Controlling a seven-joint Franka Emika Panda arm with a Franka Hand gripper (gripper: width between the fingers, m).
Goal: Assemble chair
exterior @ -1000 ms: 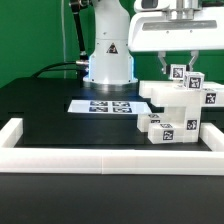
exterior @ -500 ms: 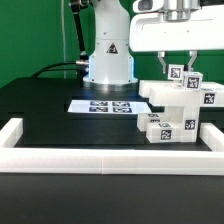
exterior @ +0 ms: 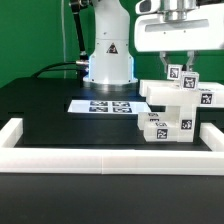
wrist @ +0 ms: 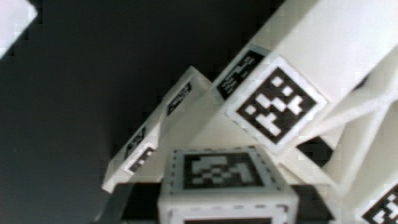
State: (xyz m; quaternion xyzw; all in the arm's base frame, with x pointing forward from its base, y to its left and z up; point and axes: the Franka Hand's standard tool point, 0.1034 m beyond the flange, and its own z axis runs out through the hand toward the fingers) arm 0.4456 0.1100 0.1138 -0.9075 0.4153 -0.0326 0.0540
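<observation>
Turned in place over the last second: gripper (exterior: 181, 60) and the topmost tagged piece under it. Rest of the chair also turned and shifted a little left between the earlier frames and now.

Gripper: jaws about half open, closed on the small tagged part at the very top of the chair (exterior: 178, 108). Fingers (exterior: 166, 61) seen coming straight down from the white wrist housing onto that part.

Chair: partly built, a stack of white blocky pieces standing on the black table toward the exterior view's right, just inside the low white rail (exterior: 110, 149). Several black-and-white tags facing the camera on the upper, middle and lower pieces. Lower pieces resting on the table; a flat slab jutting toward the exterior view's left at mid height. Touching the rail or merely just beside it on the right end: cannot tell.

Marker board (exterior: 103, 104): flat on the table just to the exterior view's left of the chair, in front of the robot base (exterior: 108, 55). Black cables trailing off behind the base toward the exterior view's left.

Wrist view: close and blurred, filled by white chair (wrist: 249, 110) pieces running diagonally against the dark table, several tags in sight, one large and tilted, one square-on at the near end of a block. Gripper fingers not made out in that view.
</observation>
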